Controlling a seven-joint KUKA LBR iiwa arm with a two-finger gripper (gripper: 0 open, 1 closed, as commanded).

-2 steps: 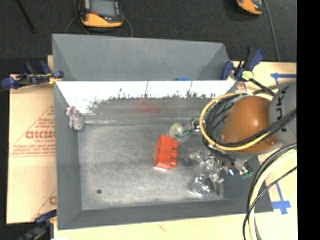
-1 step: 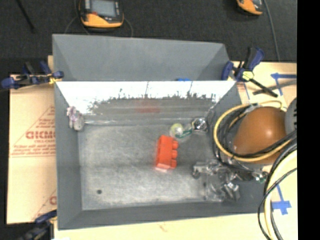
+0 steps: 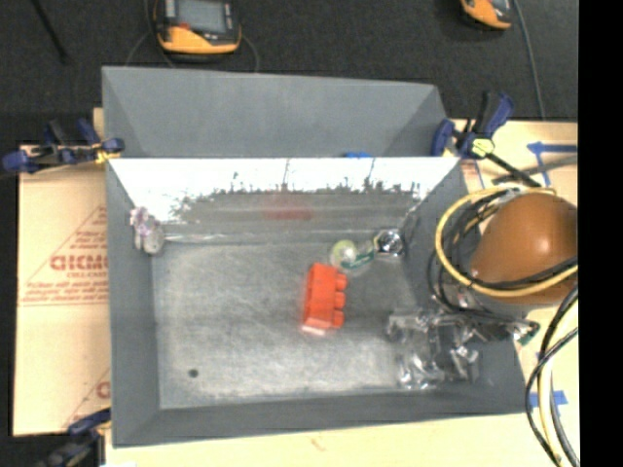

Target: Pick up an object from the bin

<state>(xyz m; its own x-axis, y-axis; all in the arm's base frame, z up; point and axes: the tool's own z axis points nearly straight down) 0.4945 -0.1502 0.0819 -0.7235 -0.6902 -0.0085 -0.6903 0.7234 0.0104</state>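
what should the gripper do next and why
Probably slide left toward the red block: the gripper is at the right end of the bin, and the block lies in the open to its left, bigger than the pale ball behind it.

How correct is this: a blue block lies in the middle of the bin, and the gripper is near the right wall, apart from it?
The colour is wrong: the block is red, not blue. The camera view shows it in the middle of the bin, with the gripper near the right wall, apart from it.
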